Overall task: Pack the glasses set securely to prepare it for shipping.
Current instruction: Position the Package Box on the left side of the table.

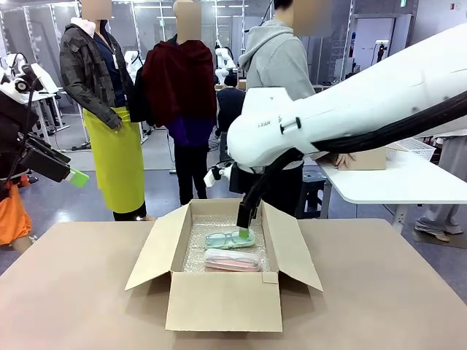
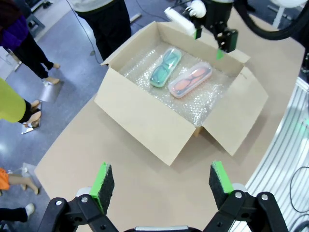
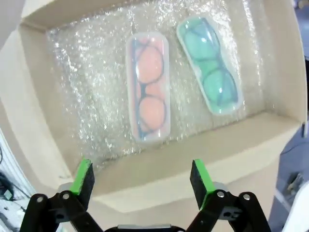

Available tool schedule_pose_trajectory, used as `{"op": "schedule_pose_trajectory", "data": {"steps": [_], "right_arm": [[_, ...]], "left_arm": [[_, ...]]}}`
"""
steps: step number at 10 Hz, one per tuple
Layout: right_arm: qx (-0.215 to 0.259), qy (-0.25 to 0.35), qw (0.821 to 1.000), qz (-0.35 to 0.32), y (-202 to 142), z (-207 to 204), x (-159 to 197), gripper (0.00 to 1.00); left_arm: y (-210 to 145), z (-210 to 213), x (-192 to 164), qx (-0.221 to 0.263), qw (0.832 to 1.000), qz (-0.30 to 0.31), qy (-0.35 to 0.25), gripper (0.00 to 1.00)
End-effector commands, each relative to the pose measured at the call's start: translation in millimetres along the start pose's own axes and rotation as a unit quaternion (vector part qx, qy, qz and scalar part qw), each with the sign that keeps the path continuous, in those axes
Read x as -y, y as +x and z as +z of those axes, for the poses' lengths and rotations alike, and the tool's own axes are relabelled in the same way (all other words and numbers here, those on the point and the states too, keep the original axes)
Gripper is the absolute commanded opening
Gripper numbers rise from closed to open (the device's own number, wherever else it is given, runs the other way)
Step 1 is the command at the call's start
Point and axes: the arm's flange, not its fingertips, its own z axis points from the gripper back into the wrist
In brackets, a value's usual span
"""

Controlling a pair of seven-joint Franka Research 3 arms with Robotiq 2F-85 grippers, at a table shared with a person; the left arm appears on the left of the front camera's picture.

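The glasses set lies side by side on bubble wrap inside an open cardboard box (image 1: 222, 299). The mint-green case (image 1: 230, 238) is farther from me and the pink case (image 1: 232, 260) nearer. In the right wrist view, both the pink case (image 3: 148, 87) and the mint-green case (image 3: 210, 65) show spectacle frames. My right gripper (image 1: 244, 222) hangs open just above the box, over the mint-green case, holding nothing. My left gripper (image 1: 73, 176) is raised at the far left, away from the box. It is open and empty (image 2: 161, 181) and looks down on the box (image 2: 145, 121).
All the box's flaps (image 1: 149, 251) stand open and spread outward. Brown tabletop (image 1: 379, 292) lies free on both sides of the box. Two mannequins and a person stand beyond the far edge. A white table (image 1: 394, 182) with another cardboard box is at the back right.
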Motion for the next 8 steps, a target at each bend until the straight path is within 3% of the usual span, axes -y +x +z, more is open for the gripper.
{"op": "schedule_pose_trajectory", "data": {"steps": [1, 5, 8], "right_arm": [[0.031, -0.017, 0.999, -0.031, -55, 16, -14, 1.00], [0.089, -0.050, 0.979, -0.175, -162, 56, -14, 1.00], [0.125, -0.064, 0.957, -0.255, -218, 69, -7, 1.00]], "left_arm": [[-1, 0, 0, 0.001, 1.000, 0.000, -0.001, 1.00], [-1, 0, 0, 0.001, 1.000, 0.000, -0.001, 1.00], [-1, 0, 0, 0.001, 1.000, 0.000, -0.001, 1.00]]}}
